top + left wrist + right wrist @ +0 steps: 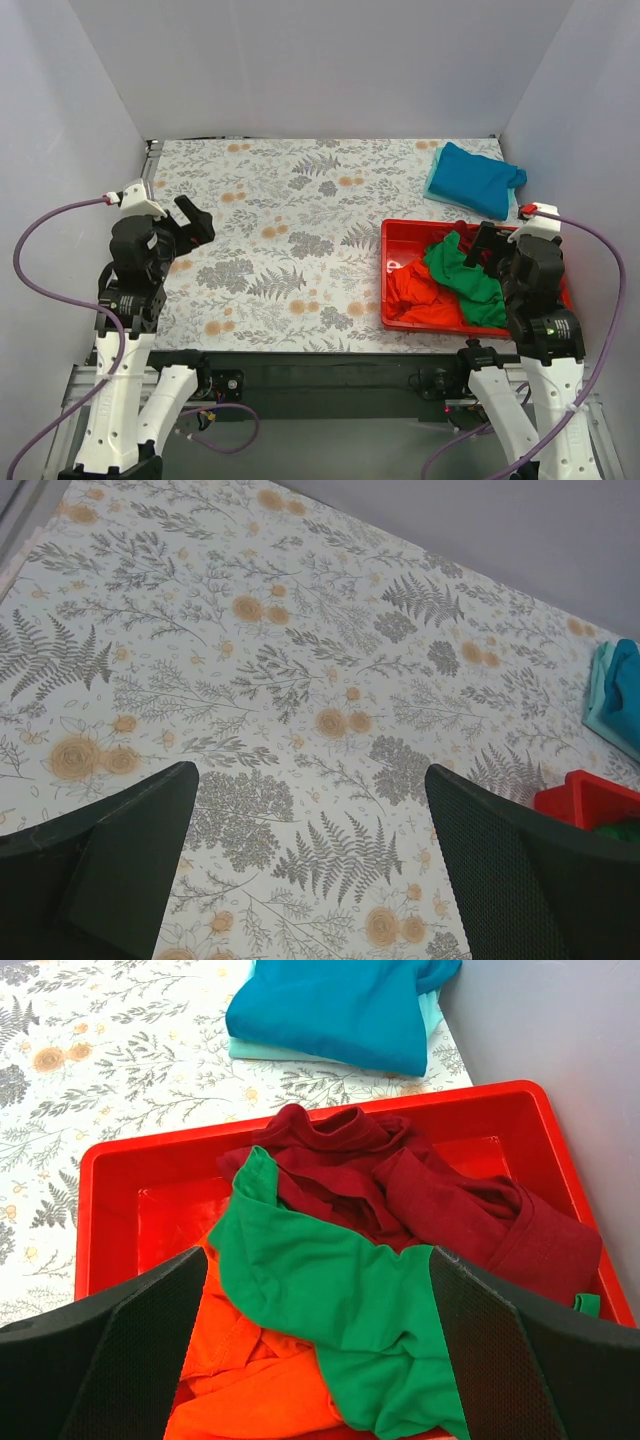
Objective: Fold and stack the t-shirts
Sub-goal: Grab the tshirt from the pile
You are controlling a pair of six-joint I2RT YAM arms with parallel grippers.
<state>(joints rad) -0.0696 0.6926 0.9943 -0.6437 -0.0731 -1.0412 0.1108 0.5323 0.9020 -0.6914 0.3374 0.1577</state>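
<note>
My right claw (318, 1260) hangs wide open and empty over the tray (110, 1175), well above the green shirt (330, 1300). That shirt lies crumpled on top of the orange (240, 1385) and maroon (430, 1195) ones. The teal shirt (330, 1000) sits folded at the far right corner of the tabletop (300, 630). I'd pinch only green fabric at a raised fold, lift it clear of the tray wall, then carry it left. My left claw (310, 775), also open and empty, hovers over bare tabletop.
</note>
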